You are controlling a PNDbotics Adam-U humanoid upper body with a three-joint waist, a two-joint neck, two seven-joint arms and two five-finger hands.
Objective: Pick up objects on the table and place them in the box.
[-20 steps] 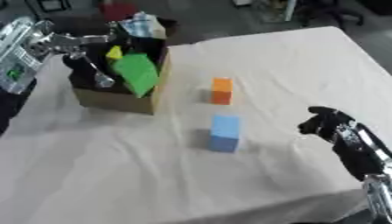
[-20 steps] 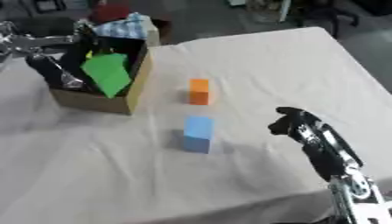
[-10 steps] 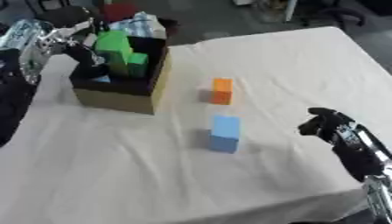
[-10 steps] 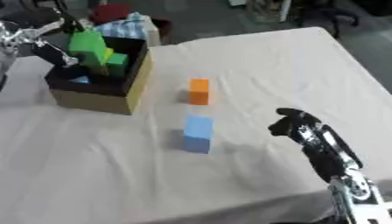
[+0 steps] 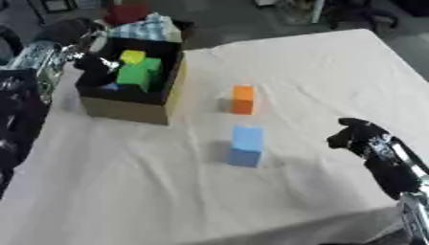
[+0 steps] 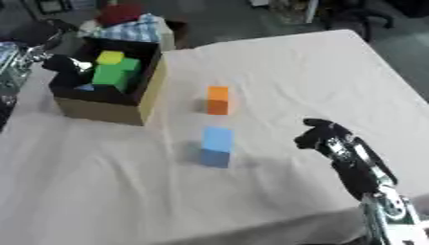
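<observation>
A cardboard box (image 5: 174, 98) stands at the table's far left with a green block (image 5: 139, 74) and a yellow block (image 5: 131, 57) lying inside. My left hand (image 5: 90, 66) is over the box's left rim, right beside the green block. An orange block (image 5: 242, 99) stands on the white cloth in the middle. A light blue block (image 5: 245, 146) lies a little nearer than it. My right hand (image 5: 358, 136) hovers low at the right, well apart from both blocks, fingers curled and holding nothing.
A red thing (image 5: 127, 12) and a checked cloth (image 5: 149, 29) lie behind the box. The white tablecloth (image 5: 301, 72) drops off at the near and right edges. Dark chairs and floor show beyond the far edge.
The green block, held tilted over the box's front a second ago, has gone up and then down into the box. My left hand has followed it to the left rim. The right hand stayed put.
</observation>
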